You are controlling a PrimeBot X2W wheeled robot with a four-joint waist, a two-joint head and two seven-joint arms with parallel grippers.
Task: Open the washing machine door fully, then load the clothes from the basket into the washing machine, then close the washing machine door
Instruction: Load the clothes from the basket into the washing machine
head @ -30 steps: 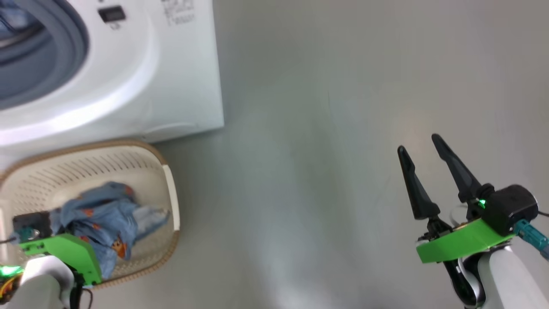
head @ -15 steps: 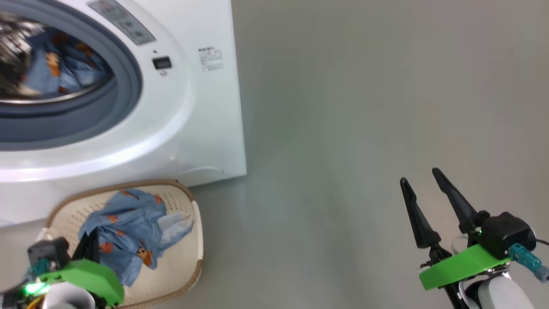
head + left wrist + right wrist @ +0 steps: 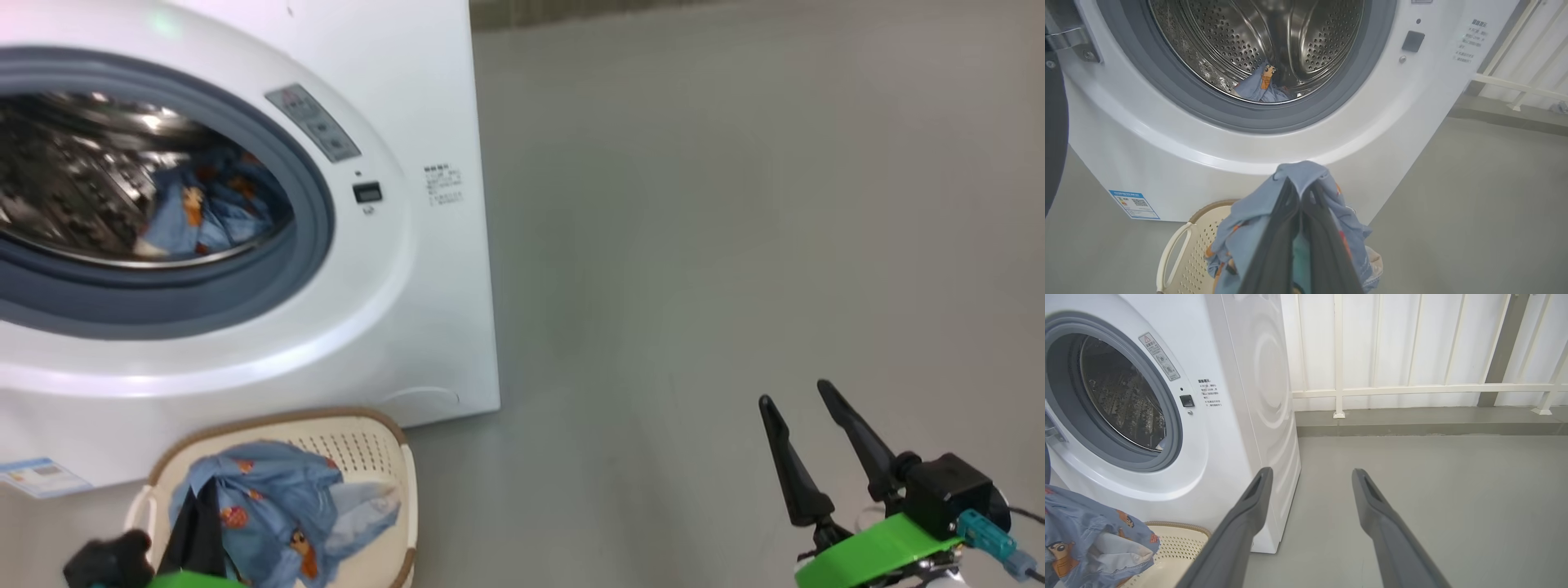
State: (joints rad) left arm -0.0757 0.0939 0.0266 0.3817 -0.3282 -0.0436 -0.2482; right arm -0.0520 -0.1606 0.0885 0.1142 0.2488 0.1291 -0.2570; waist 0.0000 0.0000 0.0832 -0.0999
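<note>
**Left gripper** [image 3: 1299,192]: fingers pinched together on the second bundle [image 3: 1249,228] of the clothes. The light blue cloth is draped over the fingertips and hangs low before the washing machine [image 3: 424,327], below its opening.

**Handling note:** The step in hand is judged to be the carry into the drum [image 3: 1257,41]. The bundle is best raised above the grey gasket [image 3: 1367,77] before it is moved inward, so that trailing folds are not dragged across the rubber. Release is advised deep inside the washing machine, not at its lip.

**Right gripper** [image 3: 793,394]: fingers spread wide with nothing held, over bare floor well off the washing machine's right side.

**Basket** [image 3: 384,441]: set on the floor against the foot of the washing machine. Its visible interior is occupied by the gripped bundle, which hangs over it.

**Drum:** one printed blue garment [image 3: 196,220] is lodged at the bottom, behind the lower gasket.

**Washing machine door** [image 3: 1053,122]: a dark curved edge beside the hinge [image 3: 1069,38], at the left of the washing machine's front. It is probably the door swung open, though little of it is seen. Closing is not yet done.
</note>
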